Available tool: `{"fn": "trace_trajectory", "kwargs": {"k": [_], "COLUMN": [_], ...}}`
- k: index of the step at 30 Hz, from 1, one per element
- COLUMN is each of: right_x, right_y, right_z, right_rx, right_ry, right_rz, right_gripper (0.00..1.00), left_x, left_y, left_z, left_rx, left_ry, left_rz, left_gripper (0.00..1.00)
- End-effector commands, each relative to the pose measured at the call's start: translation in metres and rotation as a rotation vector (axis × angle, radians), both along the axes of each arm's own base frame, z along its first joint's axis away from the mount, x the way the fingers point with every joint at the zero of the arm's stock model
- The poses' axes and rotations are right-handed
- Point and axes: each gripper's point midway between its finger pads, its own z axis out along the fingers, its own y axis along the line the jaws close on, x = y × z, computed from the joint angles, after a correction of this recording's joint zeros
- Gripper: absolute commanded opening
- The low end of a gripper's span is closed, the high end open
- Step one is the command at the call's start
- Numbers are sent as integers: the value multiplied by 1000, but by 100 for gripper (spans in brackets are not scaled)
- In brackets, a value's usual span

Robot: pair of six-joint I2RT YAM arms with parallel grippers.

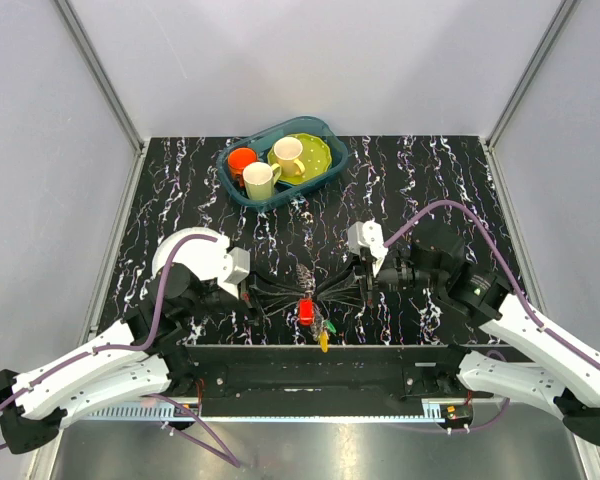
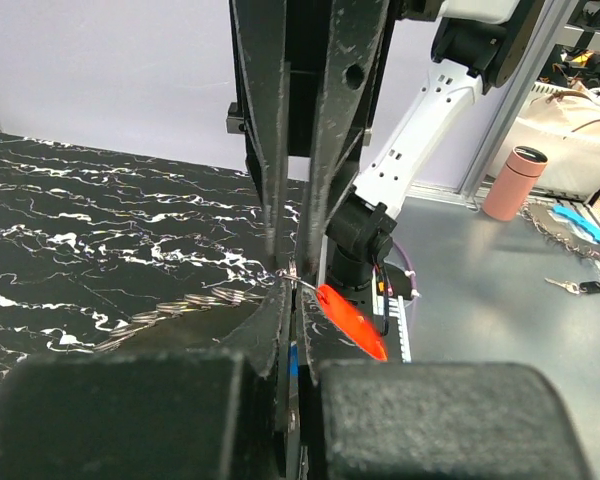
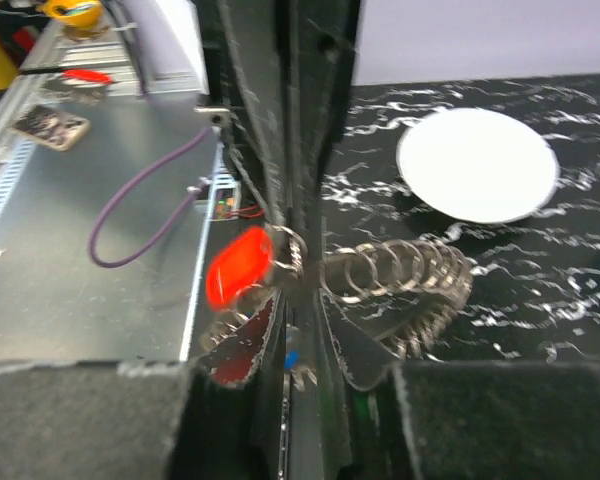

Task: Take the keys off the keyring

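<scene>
The keyring [image 1: 310, 290] sits near the surface's [image 1: 180, 190] 6 o'clock edge, its long axis 12-to-6, grey keys [image 1: 302, 272] fanning toward 12, red key [image 1: 306, 311] and yellow key [image 1: 324, 343] pointing toward 6. The left tool [image 2: 292, 275] is clamped on it from 9 o'clock; the right tool [image 3: 295, 262] pinches it from 3.

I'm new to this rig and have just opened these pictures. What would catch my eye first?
The left hand and right hand meet at the keyring near the front edge of the table, with a bright red key beside it. At the back sits a teal tray of mugs.
</scene>
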Motion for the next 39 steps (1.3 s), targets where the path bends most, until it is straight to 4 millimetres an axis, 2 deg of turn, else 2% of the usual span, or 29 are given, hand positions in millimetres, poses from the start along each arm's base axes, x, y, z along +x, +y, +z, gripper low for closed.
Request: {"fn": "trace_trajectory", "kwargs": {"k": [1,3,6,9,12,15,18,26,29,34,35,39], "right_x": [25,29,22,16,9,2,-5,-10,-13,-15,-16,-19], "right_y": [-11,-13,-9,-3,1,0,-1,5,5,3,2,0], "right_z": [3,-4,-10,-6,6,22,29,27,37,34,29,31], "right_rx": [27,22,29,58,100,149,173,167,200,187,166,161], "right_ry": [-55,-19,21,67,79,55,30,39,16,17,35,46], "right_rz": [-188,-228,-191,-153,-107,-69,-25,29,51,52,49,60], "right_gripper": [22,22,22,20,18,17,17,17,17,21,21,22], "left_x": [-5,-6,-5,-1,1,0,-1,-2,-2,-2,-2,-1], "left_y": [6,6,7,7,7,6,6,6,6,6,7,8], "left_z": [50,52,53,54,52,51,51,51,49,49,50,50], "left_rx": [-121,-123,-126,-131,-129,-125,-125,-123,-119,-121,-123,-124], "left_ry": [-104,-109,-114,-113,-119,-120,-118,-120,-117,-115,-116,-113], "left_rz": [-8,-9,0,19,30,18,13,9,9,13,15,20], "left_gripper": [0,0,0,0,0,0,0,0,0,0,0,0]}}
